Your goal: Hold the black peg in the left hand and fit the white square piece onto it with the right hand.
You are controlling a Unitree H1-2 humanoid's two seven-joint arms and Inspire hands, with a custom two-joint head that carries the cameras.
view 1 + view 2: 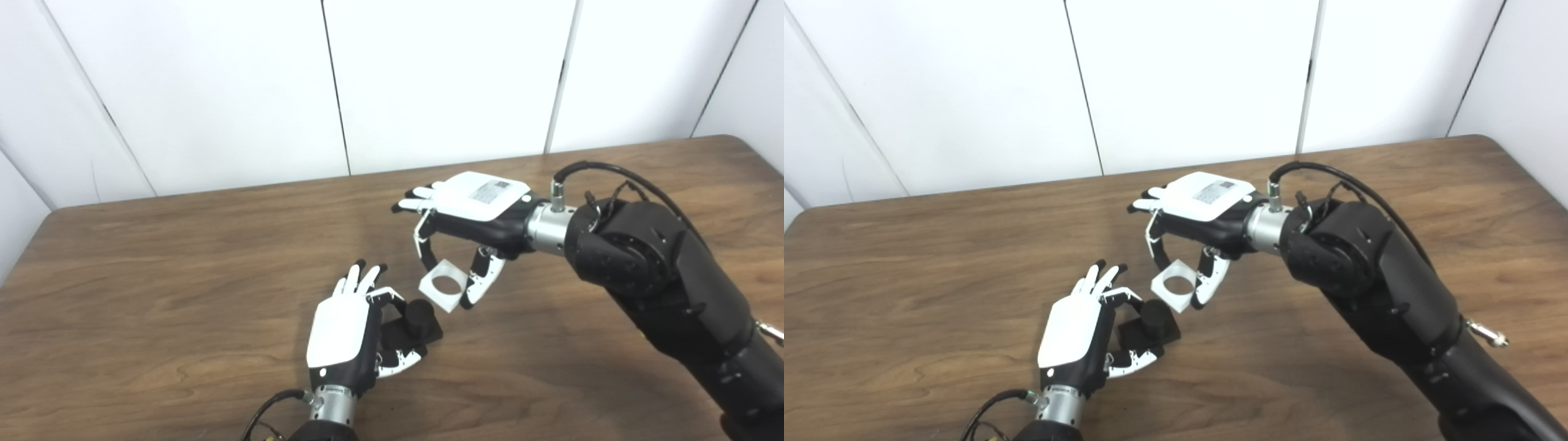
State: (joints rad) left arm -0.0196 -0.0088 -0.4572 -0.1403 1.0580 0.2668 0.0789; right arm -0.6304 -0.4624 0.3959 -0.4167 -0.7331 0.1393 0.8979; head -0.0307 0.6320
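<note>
**A:** Looking at the black peg (420, 313) first: where is it, and who has it?

**B:** The left hand (346, 334) holds it low over the wooden surface (184, 275), thumb and fingers closed on the flat black base, with the short round stub standing up from that base, roughly upright and tilted a little toward the right.

**A:** And the white square piece (442, 285)?

**B:** Pinched in the right hand (471, 211), which comes in palm-down from the right side. Fingers hold one edge and the thumb the opposite edge, so that hand is closed on the piece. The other fingers stretch out straight, touching nothing.

**A:** What does the next move turn on?

**B:** The round hole against the stub. The piece hangs just above and to the right of the peg, near it but apart. It is tilted, with its hole facing partly toward the camera, not squarely down the stub's axis. I judge it needs to level out and shift down and left before it can seat.

**A:** Anything you can't make out?

**B:** The left palm hides part of the base, so I cannot tell how firmly it is gripped. Whether the base rests on the surface or hovers is also unclear. The hole's fit around the stub is too small to judge.
</note>
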